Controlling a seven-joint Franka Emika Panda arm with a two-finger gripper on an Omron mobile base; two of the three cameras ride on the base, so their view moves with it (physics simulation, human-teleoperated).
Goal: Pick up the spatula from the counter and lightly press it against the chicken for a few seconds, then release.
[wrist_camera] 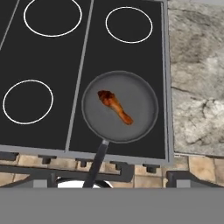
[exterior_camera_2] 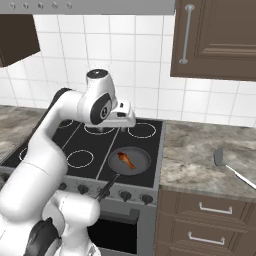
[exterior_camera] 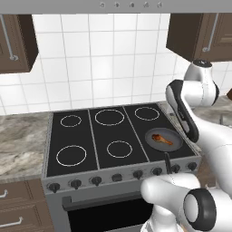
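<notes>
A browned chicken drumstick [wrist_camera: 114,106] lies in a dark frying pan [wrist_camera: 120,107] on the stove's front right burner, with the pan handle pointing toward the knobs. The same chicken [exterior_camera_2: 126,160] and pan [exterior_camera_2: 131,159] sit below and slightly right of my gripper [exterior_camera_2: 115,127], which hangs over the right side of the cooktop, well above the pan. Its fingers are hard to make out and nothing shows in them. The grey spatula [exterior_camera_2: 222,161] lies flat on the stone counter far to the right, its handle running toward the front edge. The pan [exterior_camera: 164,139] is also in the left base view.
The black cooktop [exterior_camera: 97,136] has several ringed burners and a row of knobs [exterior_camera: 117,176] along its front. Stone counter [exterior_camera_2: 200,150] flanks the stove on both sides. Dark wooden wall cabinets [exterior_camera_2: 215,35] hang above the right counter, and drawers [exterior_camera_2: 210,220] sit below it.
</notes>
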